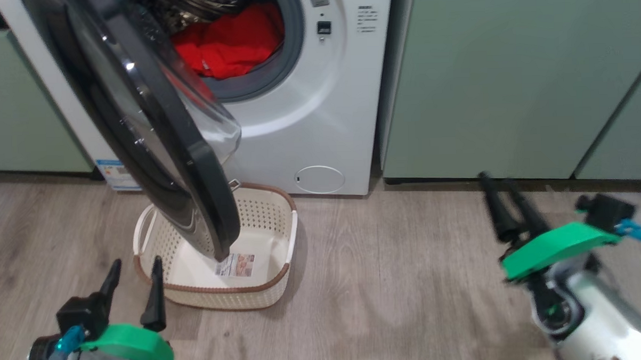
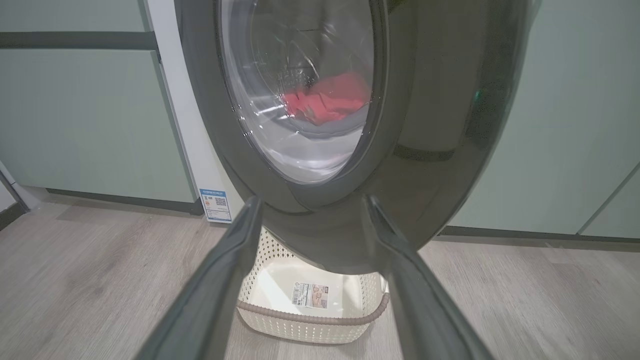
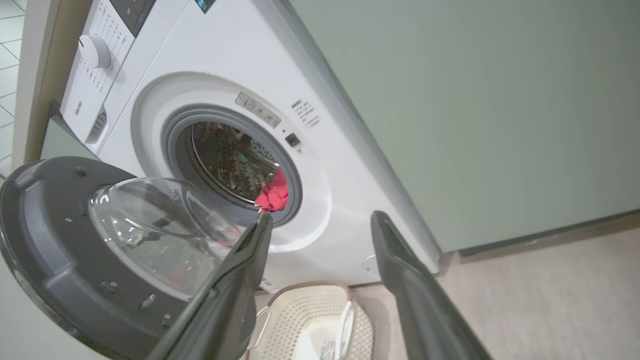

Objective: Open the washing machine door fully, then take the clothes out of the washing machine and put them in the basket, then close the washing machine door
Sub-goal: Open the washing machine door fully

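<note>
Red clothes (image 1: 230,42) lay inside the washing machine (image 1: 318,111) at twelve o'clock, behind the part-open door (image 1: 215,205). Soft, light and floppy, they seemed best pinched at a bunched fold. The left gripper (image 1: 136,263) and right gripper (image 1: 499,183) both had fingers spread, empty.

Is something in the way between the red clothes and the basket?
Yes. The half-open door sticks out over the basket, its black rim hanging between the clothes in the washing machine and the basket's floor.
</note>
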You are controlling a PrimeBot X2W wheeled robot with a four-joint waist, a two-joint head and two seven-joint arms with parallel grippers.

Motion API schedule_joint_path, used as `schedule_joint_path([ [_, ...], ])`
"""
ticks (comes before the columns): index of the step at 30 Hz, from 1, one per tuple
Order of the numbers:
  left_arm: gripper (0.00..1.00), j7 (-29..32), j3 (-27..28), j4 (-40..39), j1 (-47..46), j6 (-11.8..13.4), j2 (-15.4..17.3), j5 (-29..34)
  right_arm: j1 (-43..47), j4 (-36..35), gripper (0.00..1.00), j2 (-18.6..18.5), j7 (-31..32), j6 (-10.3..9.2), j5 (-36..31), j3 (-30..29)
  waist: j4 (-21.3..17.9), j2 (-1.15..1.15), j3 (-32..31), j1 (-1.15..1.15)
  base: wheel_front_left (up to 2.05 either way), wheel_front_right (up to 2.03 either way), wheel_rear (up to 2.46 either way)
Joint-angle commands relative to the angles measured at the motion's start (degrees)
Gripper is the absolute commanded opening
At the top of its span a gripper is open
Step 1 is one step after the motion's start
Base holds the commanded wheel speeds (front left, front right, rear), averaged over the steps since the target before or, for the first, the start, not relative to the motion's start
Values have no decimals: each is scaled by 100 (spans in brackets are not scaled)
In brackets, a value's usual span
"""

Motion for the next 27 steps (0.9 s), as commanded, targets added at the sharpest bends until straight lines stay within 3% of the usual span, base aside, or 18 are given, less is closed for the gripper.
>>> schedule_joint_path([
  [1, 100, -38, 282, -211, -166, 6, 107, -45, -3, -248, 100, -44, -65, 0, -601, -397, -82, 0, -28, 0, 0, 0, 0],
  [8, 100, -38, 325, -270, -118, 6, 29, -2, 795, -990, 100, 352, -68, 0, -3175, -1762, -100, 0, -73, 0, 0, 0, 0],
  [12, 100, -38, 355, -274, -103, 6, -10, 33, 1220, -1362, 100, 578, -69, 0, -4120, -2330, -89, 0, -99, 0, 0, 0, 0],
  [20, 100, -38, 389, -247, -127, 6, -67, 78, 1724, -1633, 100, 726, -69, 0, -5173, -2463, -66, 0, -108, 0, 0, 0, 0],
  [27, 100, -38, 422, -202, -152, 6, -84, 103, 1945, -1633, 100, 737, -69, 0, -5475, -2500, -49, 0, -106, 0, 0, 0, 0],
])
